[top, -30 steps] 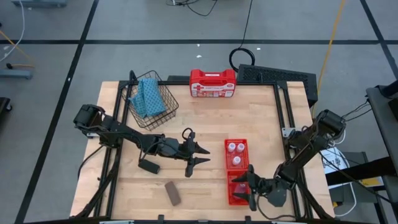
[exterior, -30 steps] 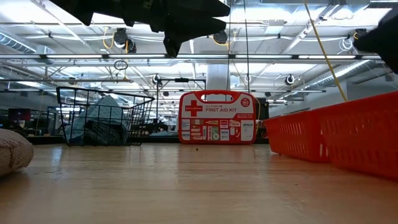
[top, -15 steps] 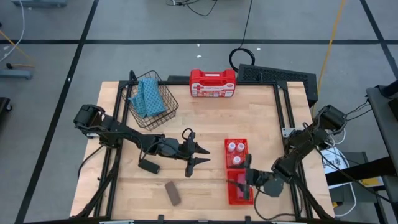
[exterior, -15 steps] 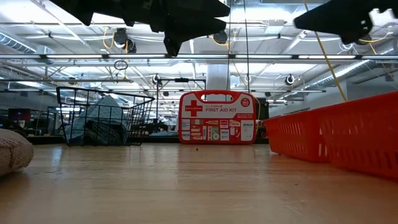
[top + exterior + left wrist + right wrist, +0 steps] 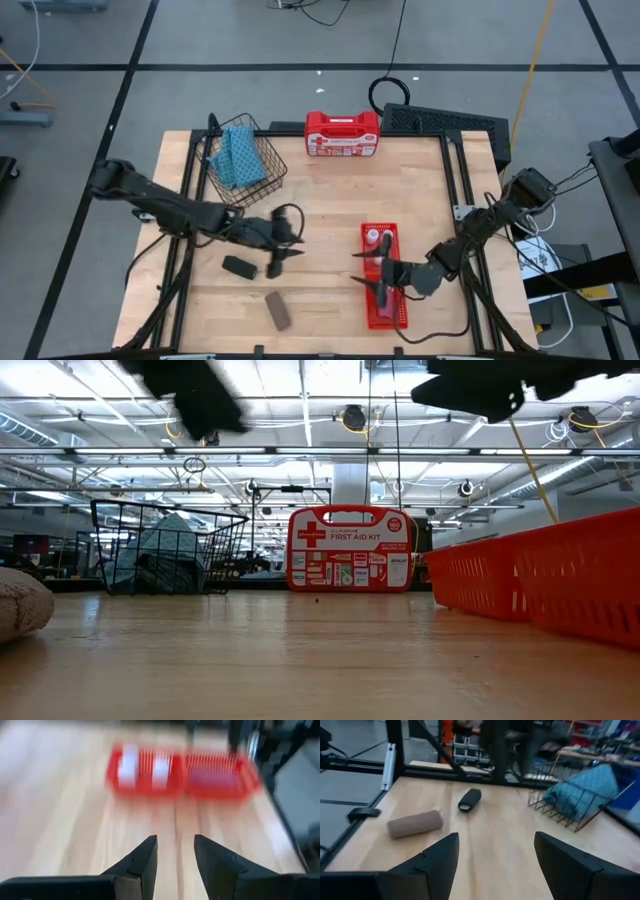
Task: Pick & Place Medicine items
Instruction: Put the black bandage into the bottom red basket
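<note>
Nearby, black piece point(image 5: 239, 267) beside left pincer point(image 5: 283, 242)

Wire basket point(image 5: 250, 160) holding blue cloth point(image 5: 237, 155), red first-aid case point(image 5: 342, 134) (upright), wooden table point(image 5: 330, 200)

On the wooden tabletop point(image 5: 330, 190), the left claw point(image 5: 287, 240) hangs open just right of the black piece point(image 5: 239, 266), with the brown piece point(image 5: 277, 310) nearer the front edge. The right claw point(image 5: 372, 272) spreads open over the red tray point(image 5: 397, 315), which holds white bottles point(image 5: 378, 240) at its far end. A wire basket point(image 5: 262, 180) with blue cloth point(image 5: 238, 155) sits far left, and a red case point(image 5: 342, 134) sits at the far edge.
</note>
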You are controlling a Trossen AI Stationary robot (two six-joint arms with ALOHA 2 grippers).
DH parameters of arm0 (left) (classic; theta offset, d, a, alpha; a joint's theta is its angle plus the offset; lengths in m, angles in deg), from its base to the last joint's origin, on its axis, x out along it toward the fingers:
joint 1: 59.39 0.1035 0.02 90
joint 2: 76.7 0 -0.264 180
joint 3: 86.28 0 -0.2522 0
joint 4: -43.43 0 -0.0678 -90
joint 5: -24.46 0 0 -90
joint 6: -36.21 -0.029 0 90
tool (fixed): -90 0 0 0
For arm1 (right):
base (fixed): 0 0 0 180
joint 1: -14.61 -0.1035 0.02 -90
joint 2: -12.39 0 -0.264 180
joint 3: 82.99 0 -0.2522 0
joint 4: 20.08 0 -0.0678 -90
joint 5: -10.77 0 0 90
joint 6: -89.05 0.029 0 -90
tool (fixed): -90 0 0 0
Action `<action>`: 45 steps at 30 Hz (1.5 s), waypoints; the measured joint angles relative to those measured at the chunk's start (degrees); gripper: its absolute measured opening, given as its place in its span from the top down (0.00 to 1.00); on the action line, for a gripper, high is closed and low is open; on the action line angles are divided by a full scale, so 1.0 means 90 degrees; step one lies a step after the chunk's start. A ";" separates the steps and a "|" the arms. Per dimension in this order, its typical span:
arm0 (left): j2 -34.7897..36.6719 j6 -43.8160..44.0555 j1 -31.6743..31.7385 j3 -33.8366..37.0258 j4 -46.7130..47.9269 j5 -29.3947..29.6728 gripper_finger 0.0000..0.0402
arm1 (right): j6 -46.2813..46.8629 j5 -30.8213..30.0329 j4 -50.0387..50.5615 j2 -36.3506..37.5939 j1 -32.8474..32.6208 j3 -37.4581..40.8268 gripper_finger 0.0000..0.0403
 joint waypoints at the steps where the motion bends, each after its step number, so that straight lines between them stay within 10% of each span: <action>1: 0.0180 0.0304 -0.0068 -0.0002 0.0676 -0.0003 0.66 | -0.0139 0.0003 -0.0069 0.0000 0.0054 0.0000 0.39; 8: 0.0620 0.3089 -0.1109 0.0075 0.4922 -0.0137 0.66 | -0.0229 0.0435 -0.0031 0.0000 0.0369 0.0000 0.39; 16: 0.0620 0.4787 -0.2144 0.0971 0.5281 -0.0232 0.54 | 0.0158 0.1254 0.0132 0.0000 0.0641 0.0000 0.39; 30: 0.0632 0.3929 -0.2540 0.2423 0.2807 -0.0508 0.26 | 0.0455 0.1328 0.0423 0.0000 0.0739 0.0000 0.39; 45: 0.0588 0.3104 -0.2316 0.2640 0.0276 0.0400 0.60 | 0.0574 0.1315 0.0543 0.0000 0.0759 0.0000 0.39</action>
